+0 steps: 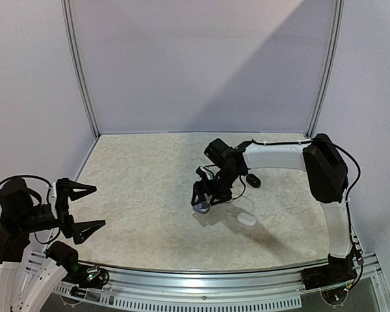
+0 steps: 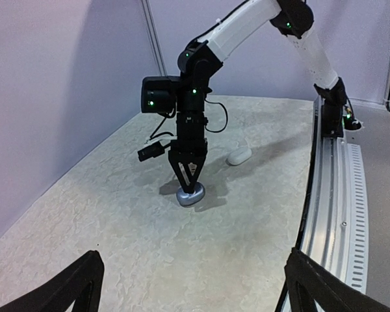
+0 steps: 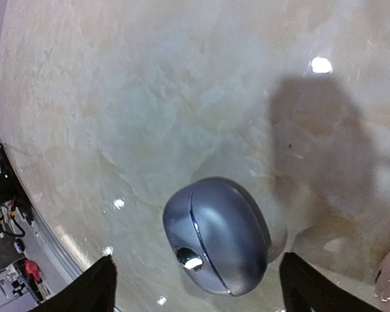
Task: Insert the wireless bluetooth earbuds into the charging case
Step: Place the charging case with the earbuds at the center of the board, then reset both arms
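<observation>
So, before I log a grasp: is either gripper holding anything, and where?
Nothing is held: the right gripper is open around the grey case, and the left gripper is open and empty.

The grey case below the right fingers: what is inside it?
The grey case is closed: only its shell, a seam and a shiny front spot show. Whatever is inside is covered.

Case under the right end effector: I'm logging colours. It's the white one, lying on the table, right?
Not quite: the case under the right end effector is dark grey, not white, lying on the table. The right wrist view shows it.
</observation>
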Tool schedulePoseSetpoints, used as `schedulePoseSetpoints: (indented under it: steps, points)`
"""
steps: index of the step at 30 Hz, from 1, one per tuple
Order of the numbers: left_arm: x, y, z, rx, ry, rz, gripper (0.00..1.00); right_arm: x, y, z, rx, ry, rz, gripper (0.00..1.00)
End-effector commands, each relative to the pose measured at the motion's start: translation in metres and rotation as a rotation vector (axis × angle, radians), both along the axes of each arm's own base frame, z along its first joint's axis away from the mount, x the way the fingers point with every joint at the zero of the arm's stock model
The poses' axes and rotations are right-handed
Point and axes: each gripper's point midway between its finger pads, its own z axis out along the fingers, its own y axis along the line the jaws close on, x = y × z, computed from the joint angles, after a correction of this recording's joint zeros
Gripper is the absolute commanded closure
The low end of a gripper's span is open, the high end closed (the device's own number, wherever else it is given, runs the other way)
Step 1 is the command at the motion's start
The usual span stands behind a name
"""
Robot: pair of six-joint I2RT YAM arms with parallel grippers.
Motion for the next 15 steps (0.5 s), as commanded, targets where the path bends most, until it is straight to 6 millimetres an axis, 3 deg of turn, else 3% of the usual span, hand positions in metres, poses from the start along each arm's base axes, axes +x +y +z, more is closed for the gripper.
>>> schedulePoseSetpoints:
  steps: [1,4,7,11,13,15]
  points:
    - [0.004,0.001,-0.002,-0.002,-0.002,0.017,0.01,0.022,-0.016,0.023,-0.139,-0.100,0.042,0.02]
    - [0.009,0.003,-0.004,-0.002,0.005,0.044,0.01,0.046,-0.018,0.065,-0.156,-0.214,0.053,0.01]
    - [0.026,0.012,-0.007,-0.001,0.018,0.150,0.01,0.076,-0.042,0.090,-0.183,-0.294,-0.020,0.01]
    - [0.080,0.057,-0.021,0.017,0.055,0.532,0.01,0.127,-0.119,0.101,-0.282,-0.420,-0.266,0.01]
    - [0.104,0.088,-0.032,0.055,0.069,0.740,0.01,0.144,-0.165,0.101,-0.305,-0.472,-0.407,0.01]
    - [0.115,0.112,-0.042,0.085,0.081,0.891,0.01,0.155,-0.211,0.119,-0.236,-0.545,-0.570,0.01]
